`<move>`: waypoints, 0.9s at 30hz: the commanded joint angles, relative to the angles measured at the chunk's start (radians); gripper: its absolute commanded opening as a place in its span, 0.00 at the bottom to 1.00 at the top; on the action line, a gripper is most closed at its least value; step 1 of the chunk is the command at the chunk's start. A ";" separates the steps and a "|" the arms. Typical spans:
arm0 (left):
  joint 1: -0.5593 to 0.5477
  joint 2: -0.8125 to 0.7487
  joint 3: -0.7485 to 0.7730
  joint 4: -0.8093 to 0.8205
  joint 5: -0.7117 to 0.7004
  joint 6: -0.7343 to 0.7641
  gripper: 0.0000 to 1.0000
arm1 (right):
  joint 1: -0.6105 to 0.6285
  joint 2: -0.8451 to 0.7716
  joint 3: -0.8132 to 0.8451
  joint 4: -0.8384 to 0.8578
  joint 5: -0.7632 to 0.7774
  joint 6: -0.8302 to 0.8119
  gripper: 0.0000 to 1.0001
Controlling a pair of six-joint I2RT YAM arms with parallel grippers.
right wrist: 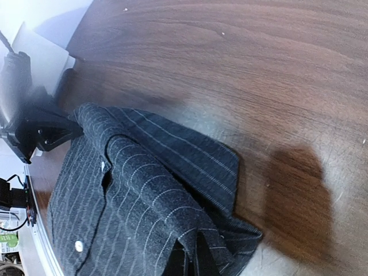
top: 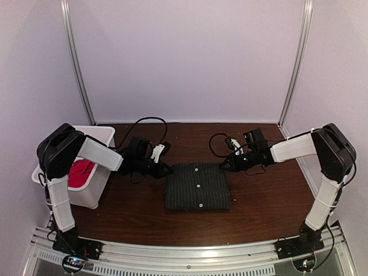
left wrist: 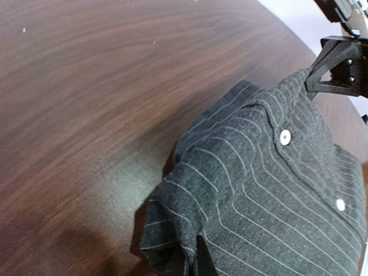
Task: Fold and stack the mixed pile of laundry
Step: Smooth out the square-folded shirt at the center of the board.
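Dim, even light, pale glare and soft shadows on the table [left wrist: 109,184].

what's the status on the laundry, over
Jaws shut on far corners of pinstriped shirt: left gripper, right gripper. Shirt folded, mid-table. In white bin: red T-shirt. Nothing blocking.

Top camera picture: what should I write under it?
The left tool and right tool pinch far corners of the folded pinstriped shirt; a red T-shirt lies in the white bin.

No readable text, labels, numbers or signs anywhere
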 commanded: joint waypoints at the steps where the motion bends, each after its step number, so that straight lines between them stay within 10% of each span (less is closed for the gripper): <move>1: 0.046 0.120 0.047 -0.010 -0.075 0.002 0.00 | -0.018 0.081 0.046 0.065 0.055 0.033 0.00; 6: 0.047 0.188 0.099 -0.041 -0.059 0.028 0.02 | -0.017 0.054 0.029 0.109 -0.030 0.082 0.04; 11: 0.061 0.146 0.090 -0.060 -0.017 0.050 0.38 | -0.044 -0.107 -0.075 0.077 -0.066 0.101 0.41; 16: 0.067 0.023 0.051 -0.074 -0.015 0.034 0.64 | -0.119 -0.267 -0.258 0.101 -0.095 0.169 0.39; 27: -0.230 -0.113 0.358 -0.544 -0.400 0.043 0.62 | -0.110 -0.275 -0.486 0.341 -0.125 0.320 0.26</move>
